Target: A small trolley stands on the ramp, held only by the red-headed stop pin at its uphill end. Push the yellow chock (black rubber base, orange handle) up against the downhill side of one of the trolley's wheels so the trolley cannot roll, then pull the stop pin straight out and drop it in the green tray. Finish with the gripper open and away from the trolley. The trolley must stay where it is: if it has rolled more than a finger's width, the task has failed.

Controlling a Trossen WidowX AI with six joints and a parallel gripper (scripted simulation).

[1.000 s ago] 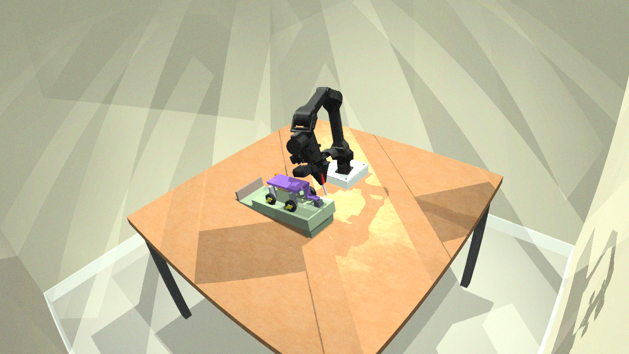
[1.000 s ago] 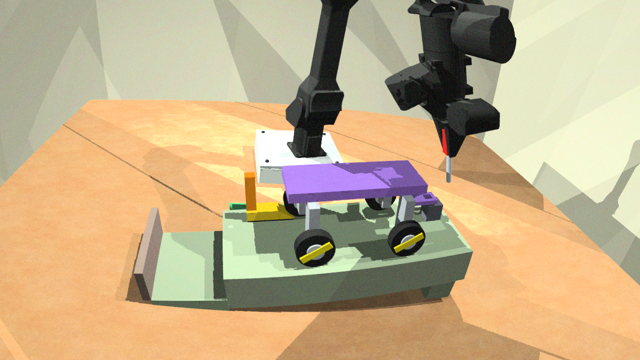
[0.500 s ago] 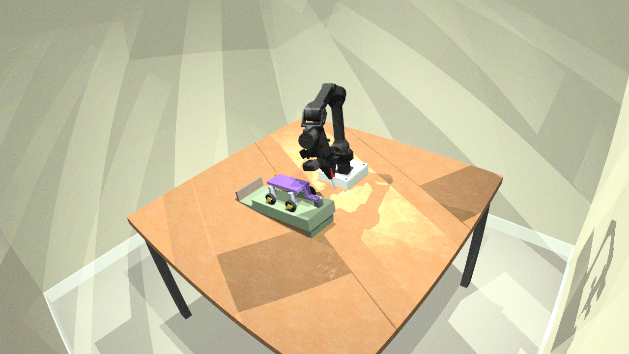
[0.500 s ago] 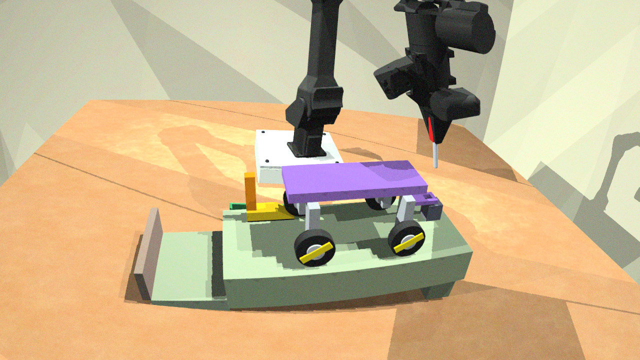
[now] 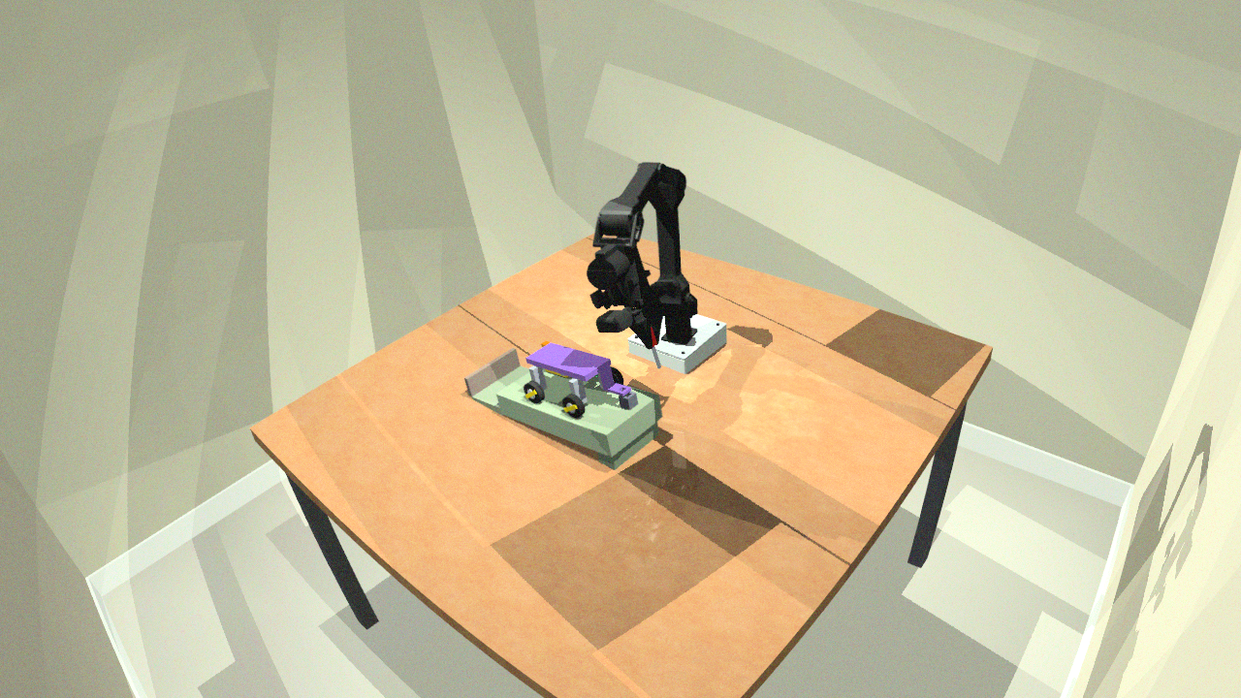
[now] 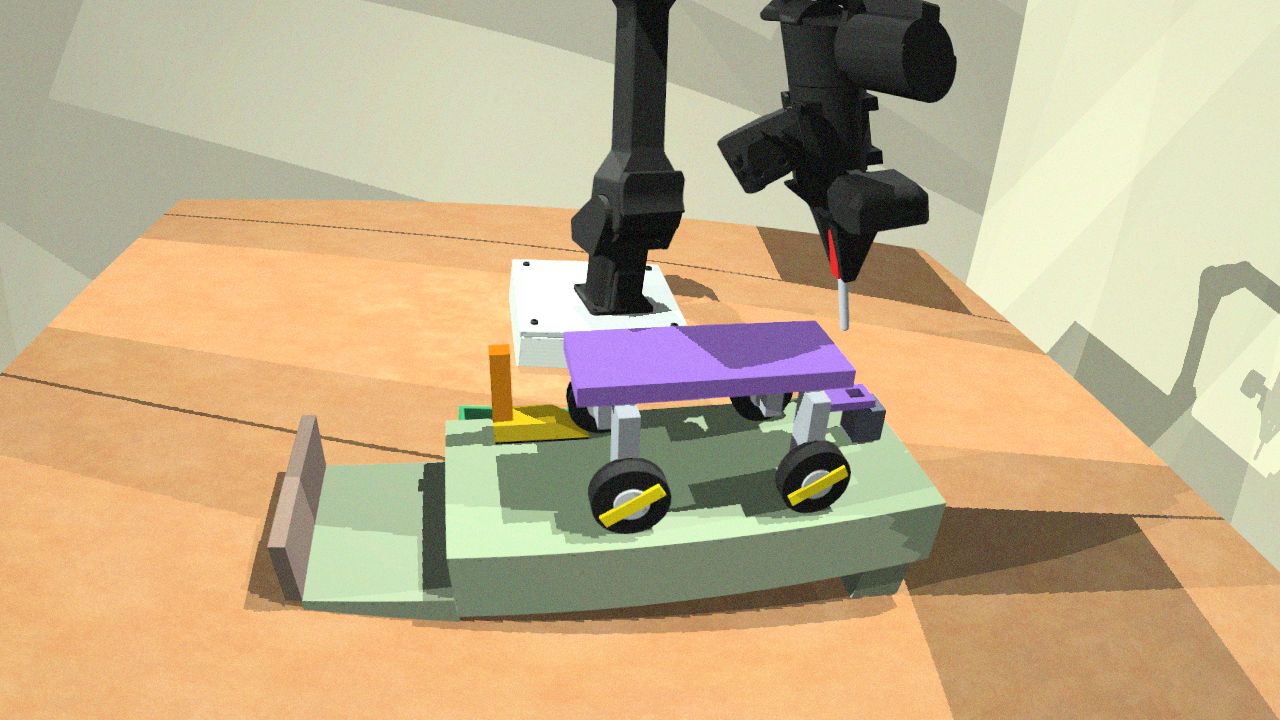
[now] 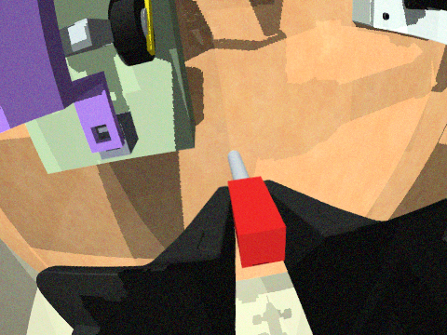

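Note:
My gripper [image 5: 649, 340] [image 6: 845, 268] [image 7: 245, 193] is shut on the stop pin's red head [image 6: 833, 254] [image 7: 256, 209]. Its grey shaft [image 6: 844, 308] [image 7: 237, 164] points down, clear of the ramp, beyond its uphill end. The purple trolley [image 5: 568, 360] [image 6: 707, 358] [image 7: 28, 60] stands on the pale green ramp [image 5: 555, 421] [image 6: 680, 573] [image 7: 155, 102]. Its hitch tab [image 6: 845, 399] [image 7: 93, 112] has an empty hole. The yellow chock [image 6: 537, 425], with its orange handle [image 6: 500, 385], sits at the downhill side of the far downhill wheel, seemingly touching. The green tray [image 6: 472, 412] is mostly hidden behind the ramp.
An upright brown end board [image 5: 492, 373] [image 6: 293, 510] stands at the ramp's low end. The arm's white base [image 5: 642, 347] [image 6: 537, 304] [image 7: 363, 14] is on the table [image 5: 416, 451] [image 6: 134, 555] behind the trolley. A dark block [image 6: 863, 424] [image 7: 128, 132] sits beneath the hitch tab.

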